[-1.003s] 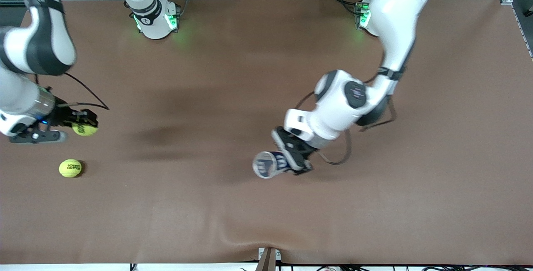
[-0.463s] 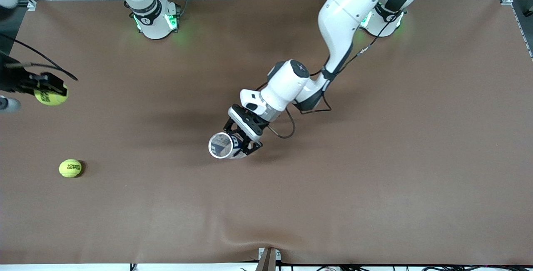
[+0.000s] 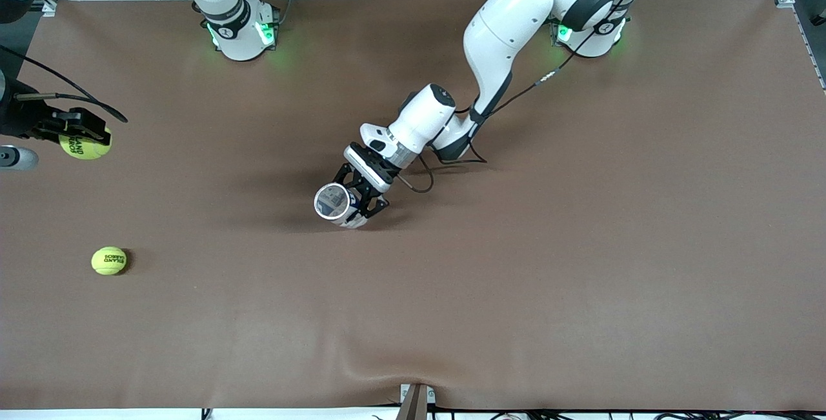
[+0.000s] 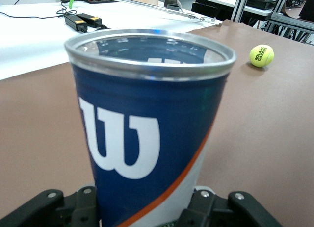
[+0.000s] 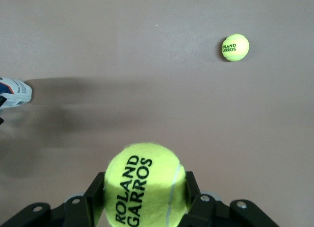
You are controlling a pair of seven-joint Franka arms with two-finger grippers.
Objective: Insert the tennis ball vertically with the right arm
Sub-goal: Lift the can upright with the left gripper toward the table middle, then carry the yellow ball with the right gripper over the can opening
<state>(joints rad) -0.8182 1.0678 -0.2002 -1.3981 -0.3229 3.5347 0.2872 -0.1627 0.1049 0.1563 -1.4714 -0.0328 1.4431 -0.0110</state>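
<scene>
My right gripper (image 3: 82, 133) is shut on a yellow tennis ball (image 3: 85, 144), held in the air over the right arm's end of the table; it fills the lower part of the right wrist view (image 5: 145, 184). My left gripper (image 3: 356, 206) is shut on a blue-and-white tennis ball can (image 3: 334, 203), open mouth up, at the middle of the table. The can fills the left wrist view (image 4: 147, 124). A second tennis ball (image 3: 109, 260) lies on the table, nearer the front camera; it also shows in the right wrist view (image 5: 235, 47) and the left wrist view (image 4: 261, 55).
The brown table mat (image 3: 581, 265) covers the table. The arm bases (image 3: 242, 30) stand along the edge farthest from the front camera. A mat wrinkle (image 3: 413, 368) lies at the near edge.
My left arm swung the can toward the table's middle and turned its open mouth upward. My right gripper raised its ball higher above the table and then shifted only slightly.
</scene>
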